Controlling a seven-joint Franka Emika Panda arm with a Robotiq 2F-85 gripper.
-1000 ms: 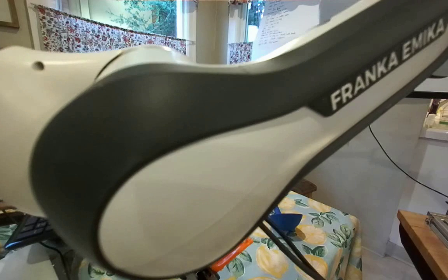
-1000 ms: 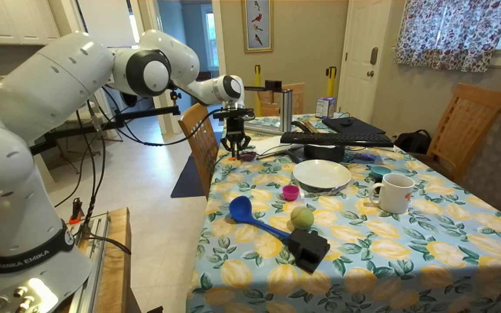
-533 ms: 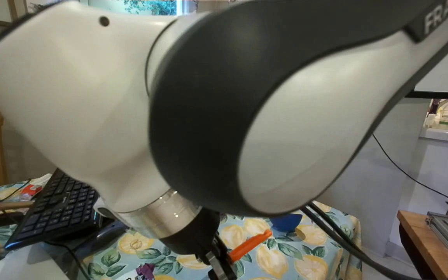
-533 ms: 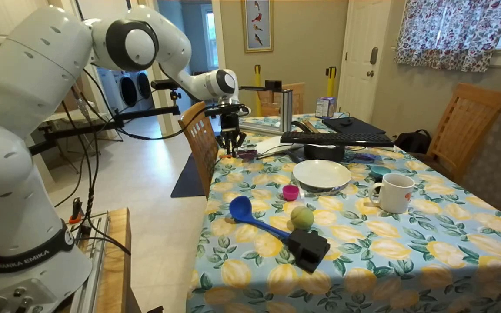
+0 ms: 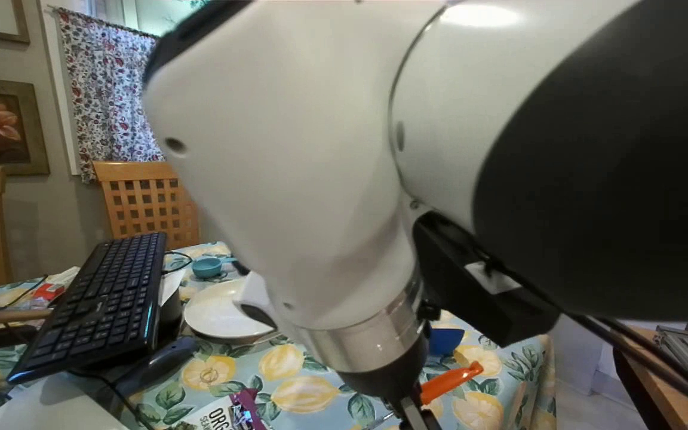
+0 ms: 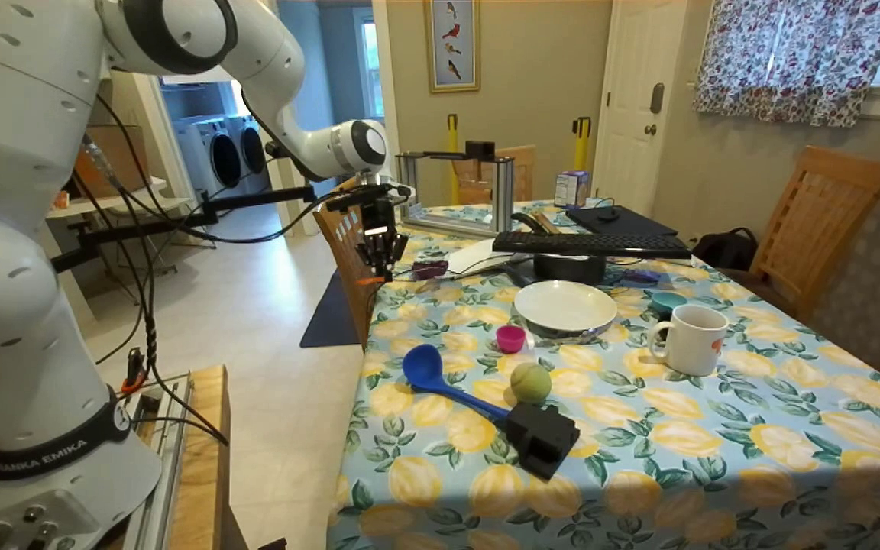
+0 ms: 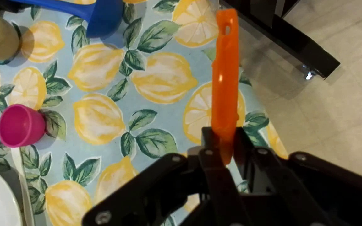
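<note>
We see the Franka Emika Panda arm (image 6: 27,122) arched high from its base (image 6: 66,473), its wrist (image 6: 347,149) bent so that the Robotiq gripper (image 6: 383,267) points downward, its black fingers (image 7: 211,163) clamped close together in a grip.

Wrist view looks down; all share the tablecloth (image 6: 623,420).

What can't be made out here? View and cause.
Far end of the orange-handled tool: wrist view, hidden behind the claw.
Lower part of the packet: an exterior view, cut off by the bottom edge.
Lettering on the box: an exterior view, too small to read.
Handle end of the ladle: an exterior view, hidden by the black block.
</note>
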